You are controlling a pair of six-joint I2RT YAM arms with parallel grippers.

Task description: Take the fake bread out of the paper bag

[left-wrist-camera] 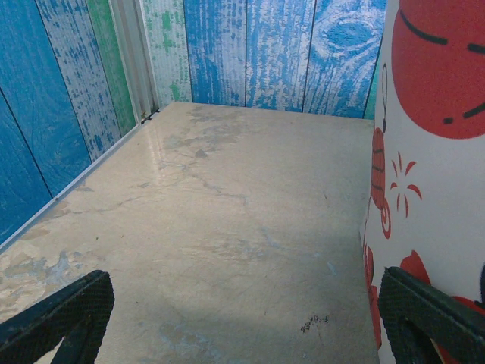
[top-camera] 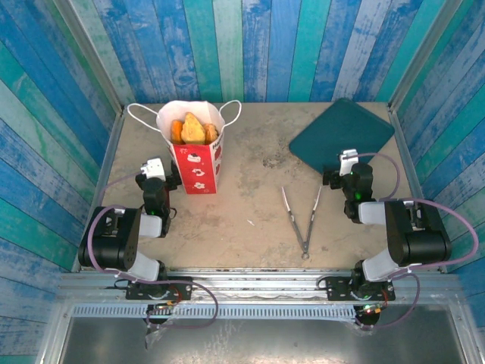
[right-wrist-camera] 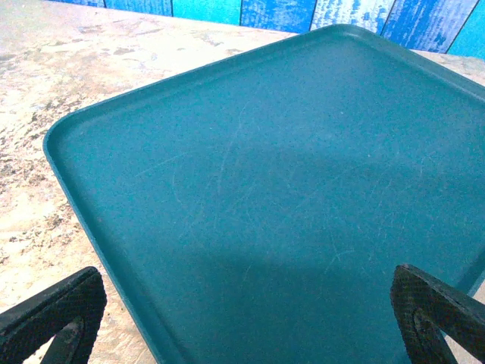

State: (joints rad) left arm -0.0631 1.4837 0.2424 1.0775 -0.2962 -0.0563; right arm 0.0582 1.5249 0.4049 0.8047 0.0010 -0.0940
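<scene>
Eyes on the paper bag [top-camera: 195,159]: upright at 11 o'clock on the table [top-camera: 250,197], mouth open to the ceiling, long axis vertical. Packed to the brim with fake bread [top-camera: 194,129], golden tops showing inside the rim. Nothing out yet.

Over to the left gripper [top-camera: 155,170]: parked low just beside the bag, at its 8 o'clock, jaws spread wide with nothing between them. From the left wrist, red-printed bag wall crowding in at 3 o'clock, hard up by one finger [left-wrist-camera: 428,315]; touching or not, impossible to say.

Now the right gripper [top-camera: 347,162]: spread wide and empty too, well apart from the bag, at the near edge of the green tray [top-camera: 341,129]. Tongs [top-camera: 301,216] flat on the table in between.

By position, a job for the left arm: up first, then down onto the bread from above, not in from the side.
</scene>
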